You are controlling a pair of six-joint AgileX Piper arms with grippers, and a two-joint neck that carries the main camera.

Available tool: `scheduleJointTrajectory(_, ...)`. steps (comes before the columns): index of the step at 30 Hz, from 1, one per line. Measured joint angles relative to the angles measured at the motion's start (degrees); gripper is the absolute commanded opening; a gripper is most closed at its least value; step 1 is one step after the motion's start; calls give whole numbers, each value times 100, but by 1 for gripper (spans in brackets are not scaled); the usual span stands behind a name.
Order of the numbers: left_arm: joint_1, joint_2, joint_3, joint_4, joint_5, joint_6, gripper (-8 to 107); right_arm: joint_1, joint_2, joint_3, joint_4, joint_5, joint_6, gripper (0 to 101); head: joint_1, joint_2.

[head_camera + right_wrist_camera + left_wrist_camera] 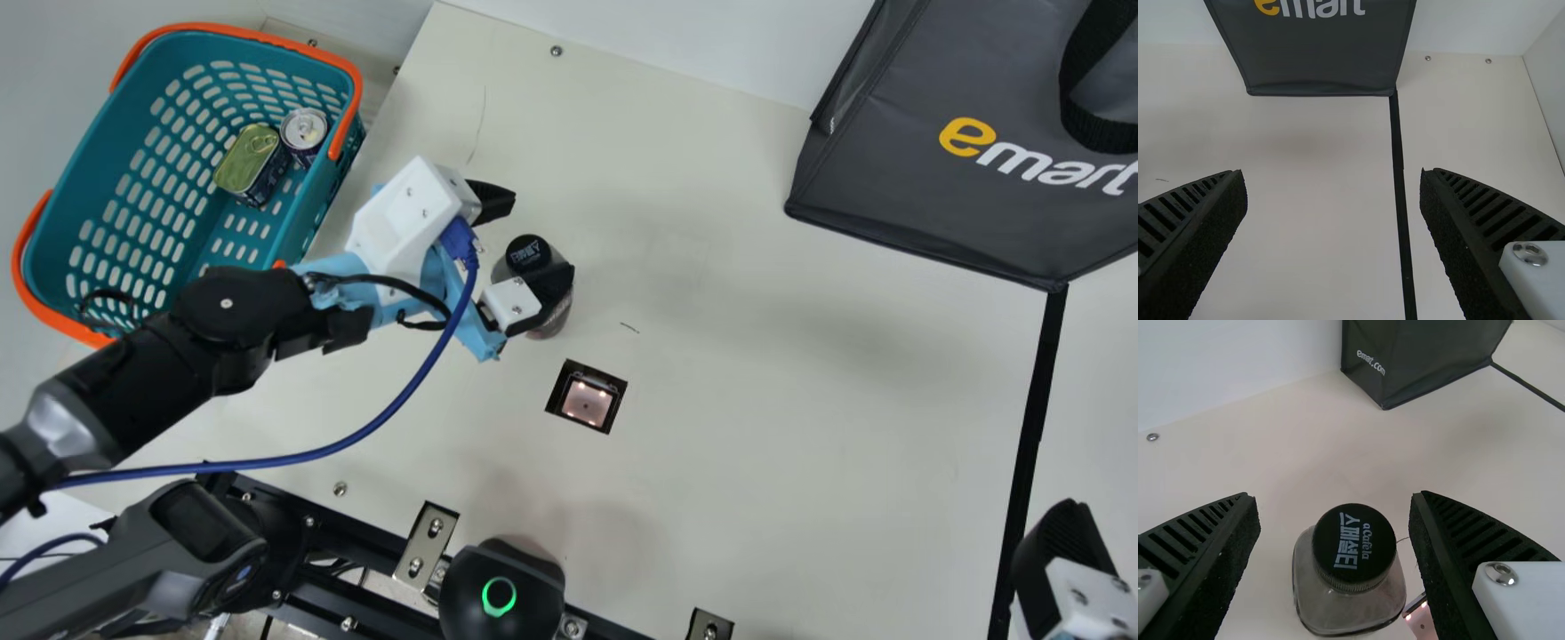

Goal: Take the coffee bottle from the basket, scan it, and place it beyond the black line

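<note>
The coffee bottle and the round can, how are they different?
The bottle has a black cap, but the can has a silvery top. The bottle is out on the table, while the can is inside the basket. Both have round tops.

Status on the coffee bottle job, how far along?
Done: coffee bottle is out of the basket, standing on the table near the scanner window.
In hand: left gripper is open around the bottle, not clamped; can't tell if it's about to grip or has just let go.
Left: scan unconfirmed, though the window is lit. Placement's pending; bottle is on the basket side of the black line.
</note>
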Motion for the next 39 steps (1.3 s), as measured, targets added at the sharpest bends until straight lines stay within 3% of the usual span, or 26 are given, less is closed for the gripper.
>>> scheduleJointTrajectory(25, 775, -1415, -160, 3774, 666, -3781, 90, 0, 0, 0, 0, 0, 0, 91, 0, 0)
scheduleJointTrajectory(39, 900, -1917, -392, 5422, 1199, -5548, 90, 0, 0, 0, 0, 0, 0, 91, 0, 0)
